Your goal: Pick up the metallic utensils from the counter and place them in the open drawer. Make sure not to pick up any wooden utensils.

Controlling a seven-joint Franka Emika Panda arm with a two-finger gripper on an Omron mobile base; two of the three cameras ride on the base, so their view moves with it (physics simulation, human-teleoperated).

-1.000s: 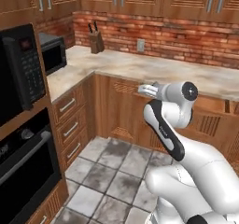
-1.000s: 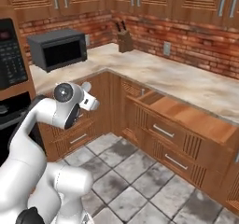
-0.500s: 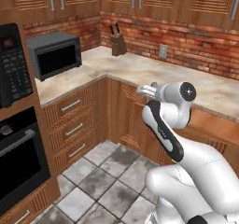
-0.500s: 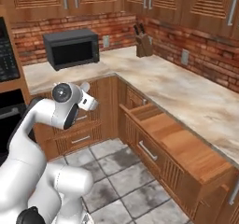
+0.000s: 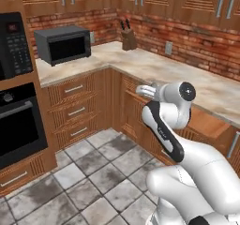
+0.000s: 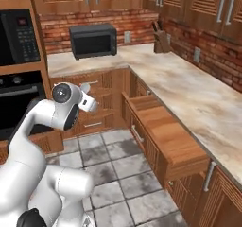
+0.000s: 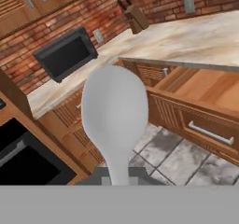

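Beside the open drawer [image 6: 165,136], the gripper [image 7: 116,178] is closed on a light-grey spoon [image 7: 114,120], its bowl raised toward the microwave [image 7: 65,52]. No writing is legible anywhere. Since half a second ago the base has turned, bringing the microwave and wall oven [image 5: 18,125] further into view.

Light is even and fairly bright, with no visible source and only faint soft shading under the counter [image 6: 198,103] overhang. The open drawer [image 6: 165,136] interior glows warm (no glare anywhere). Renders look soft and low-resolution; the near spoon [image 7: 114,120] is blurry-edged.
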